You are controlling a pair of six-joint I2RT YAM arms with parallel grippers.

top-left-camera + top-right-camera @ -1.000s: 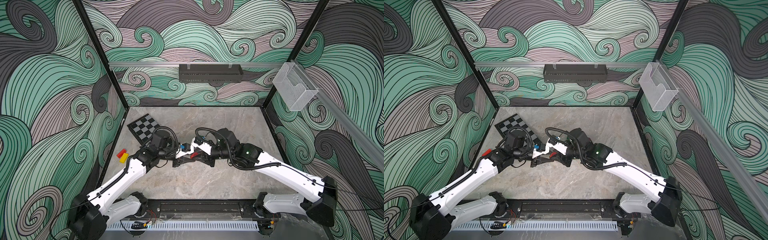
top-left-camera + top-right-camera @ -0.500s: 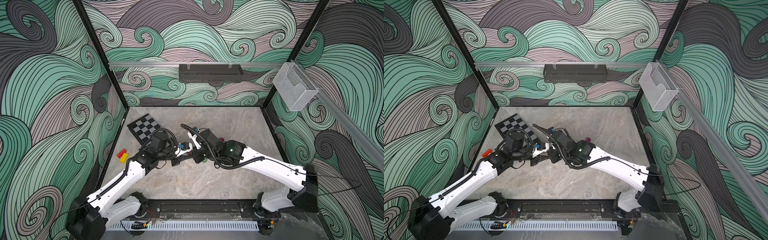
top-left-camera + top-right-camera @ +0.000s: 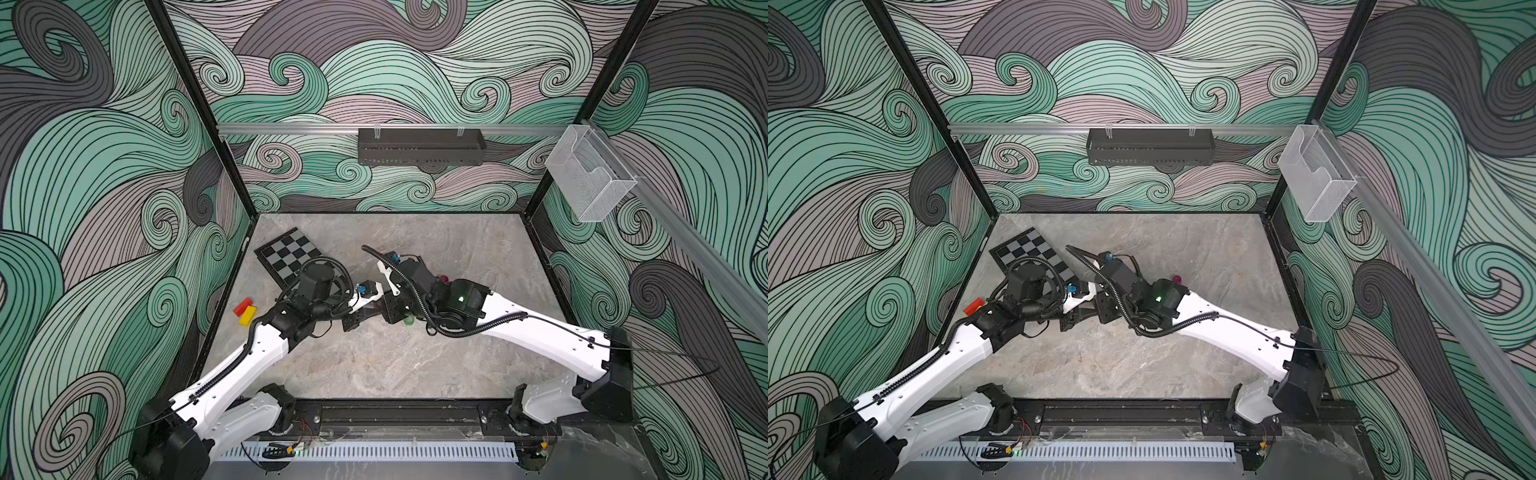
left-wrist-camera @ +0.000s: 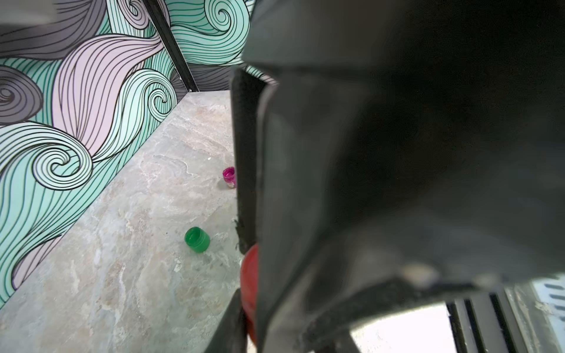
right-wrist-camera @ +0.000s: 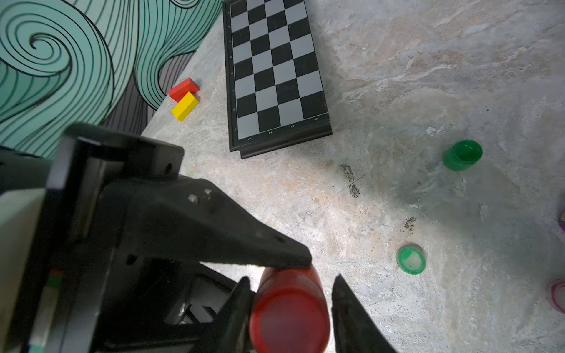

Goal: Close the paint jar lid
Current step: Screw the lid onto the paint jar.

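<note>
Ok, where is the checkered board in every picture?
In a top view: chessboard at the table's far left, partly under the left arm.
In a top view: same spot.
Left wrist: not in it.
Right wrist: flat on the table, near the red block.
Shared landmark: that red block by the wall.

Left arm (image 3: pixel 257 357) and right arm (image 3: pixel 540 332) extend from the near corners and angle inward, elbows low, so that the two wrists meet nose to nose at mid-workspace. The left gripper (image 4: pixel 246 275) is clamped on a red paint jar (image 5: pixel 290 318). The right gripper (image 5: pixel 290 293) faces it head-on with jaws parted astride the jar's lidded end, one finger just beside it and the other standing clear.
</note>
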